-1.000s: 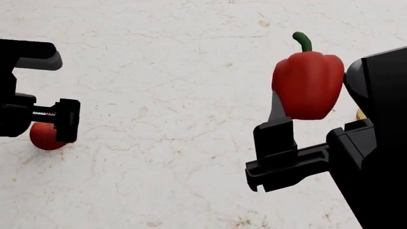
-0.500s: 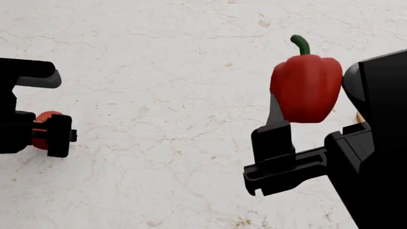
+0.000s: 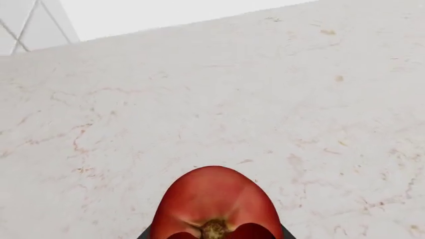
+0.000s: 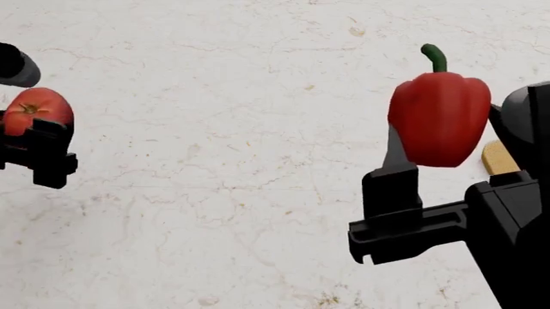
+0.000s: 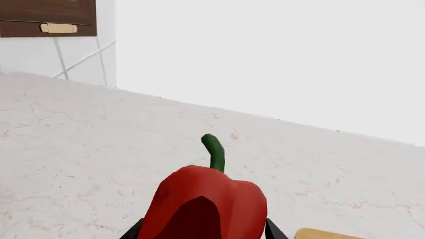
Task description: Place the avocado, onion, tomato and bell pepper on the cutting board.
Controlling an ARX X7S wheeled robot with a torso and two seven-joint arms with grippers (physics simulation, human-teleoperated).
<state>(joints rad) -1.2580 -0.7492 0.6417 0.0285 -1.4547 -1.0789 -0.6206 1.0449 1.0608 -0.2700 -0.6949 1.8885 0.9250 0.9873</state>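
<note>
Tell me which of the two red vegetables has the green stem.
The bell pepper in the right pincer; the round tomato shows only a brownish scar.

The tomato [image 4: 35,109] has risen off the counter; the bell pepper [image 4: 439,117] shifted rightward.

Your renders are bright and evenly lit; no single light source shows. The counter [image 4: 241,161] reads pale with almost no cast shadow under either arm. You get soft sheen, no hard glare, on the pepper [image 4: 440,116] and tomato [image 4: 36,109]. Head view is sharp across the frame, no edge warp visible. In both wrist views the wall beyond the counter blows out to flat white. The pepper's underside goes dark in the right wrist view.
</note>
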